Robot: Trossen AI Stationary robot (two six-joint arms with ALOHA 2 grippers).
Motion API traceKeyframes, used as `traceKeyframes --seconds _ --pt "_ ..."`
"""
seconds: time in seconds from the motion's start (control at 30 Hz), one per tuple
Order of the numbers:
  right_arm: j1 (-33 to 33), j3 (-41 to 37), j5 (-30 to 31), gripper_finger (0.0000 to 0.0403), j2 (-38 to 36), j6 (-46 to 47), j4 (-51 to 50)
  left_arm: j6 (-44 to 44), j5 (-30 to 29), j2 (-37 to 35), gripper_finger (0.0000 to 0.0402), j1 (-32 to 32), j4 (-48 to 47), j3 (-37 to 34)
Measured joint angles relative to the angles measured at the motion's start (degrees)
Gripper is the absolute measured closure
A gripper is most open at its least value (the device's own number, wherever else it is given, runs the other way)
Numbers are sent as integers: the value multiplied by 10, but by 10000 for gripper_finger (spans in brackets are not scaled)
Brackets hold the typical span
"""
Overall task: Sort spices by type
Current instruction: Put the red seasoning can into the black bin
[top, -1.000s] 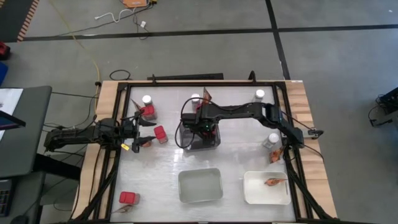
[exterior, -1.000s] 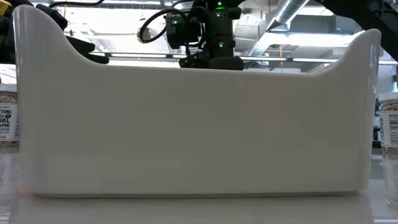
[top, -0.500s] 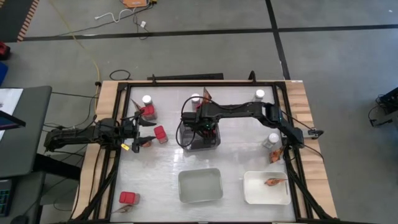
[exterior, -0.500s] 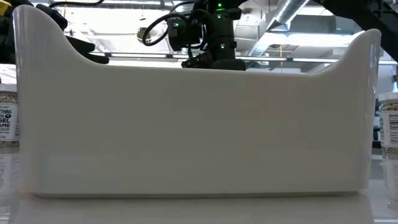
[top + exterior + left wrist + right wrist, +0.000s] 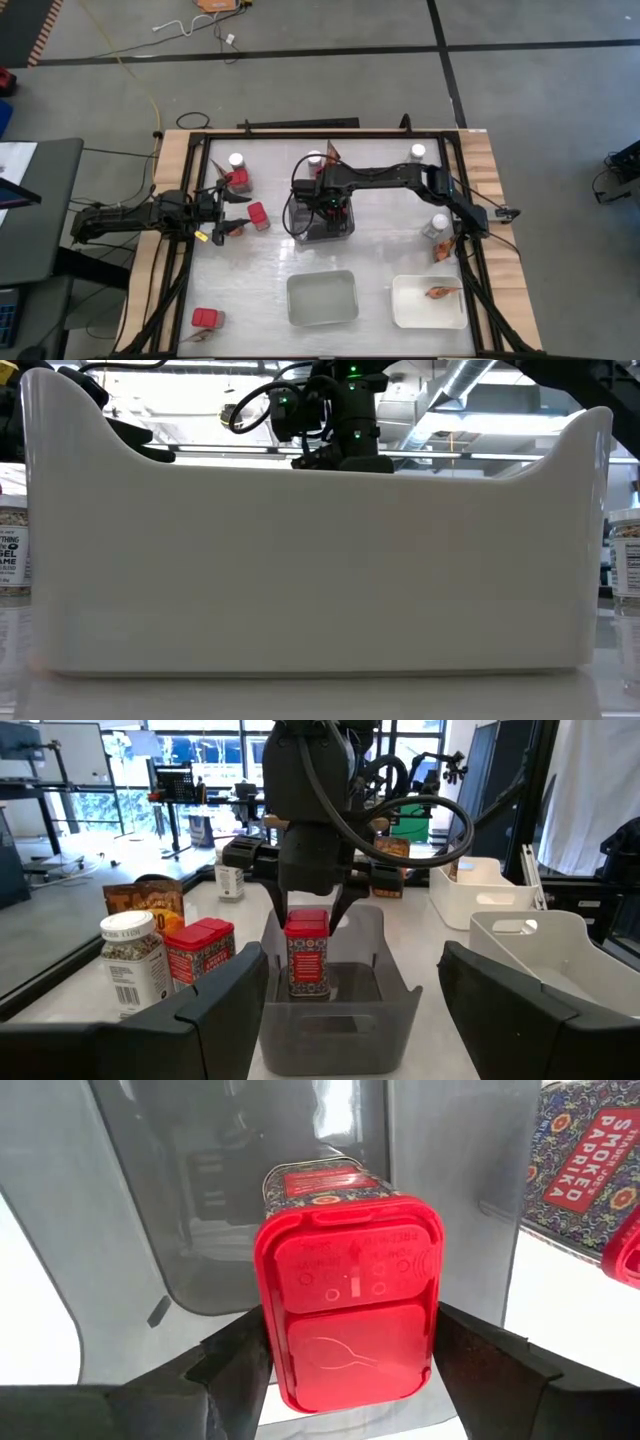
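My right gripper (image 5: 325, 205) reaches over the dark grey tray (image 5: 300, 228) at the table's middle and is shut on a red spice tin (image 5: 306, 952). My left gripper (image 5: 232, 213) waits open at the left, next to a red tin (image 5: 258, 216) standing on the table. A white-lidded jar (image 5: 236, 160) and another red tin (image 5: 240, 180) stand farther back. Other jars (image 5: 438, 224), orange-brown packets (image 5: 443, 248) and a red tin (image 5: 208, 318) are spread about the table. One packet (image 5: 437, 292) lies in the white tray (image 5: 405, 315). My right gripper holds the red tin by its red lid end (image 5: 350, 1295), pinched between the two fingers (image 5: 240, 1360) on opposite sides. The fingers come from above, pointing down. The tin hangs upright with its base (image 5: 306, 988) down inside the grey tray; whether it stands on the floor I cannot tell.
A pale grey tray (image 5: 322, 298) and the white tray sit along the near edge. In the low view a white tray wall (image 5: 320, 560) fills the picture, with jars (image 5: 10, 550) at both sides. A black frame (image 5: 200, 140) borders the table.
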Motion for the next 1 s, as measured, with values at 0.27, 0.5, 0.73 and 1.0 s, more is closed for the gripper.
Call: traceKeyframes --seconds 0.27,0.5,0.73,1.0 --pt "0 0 0 72 0 4 -2 0 0 0 120 0 0 0" --pt "0 7 0 9 0 7 -8 0 0 0 120 0 0 0" --pt "2 82 0 17 -1 30 -35 0 0 0 120 0 0 0" --pt "13 91 0 16 -54 88 -59 0 0 0 120 0 0 0"
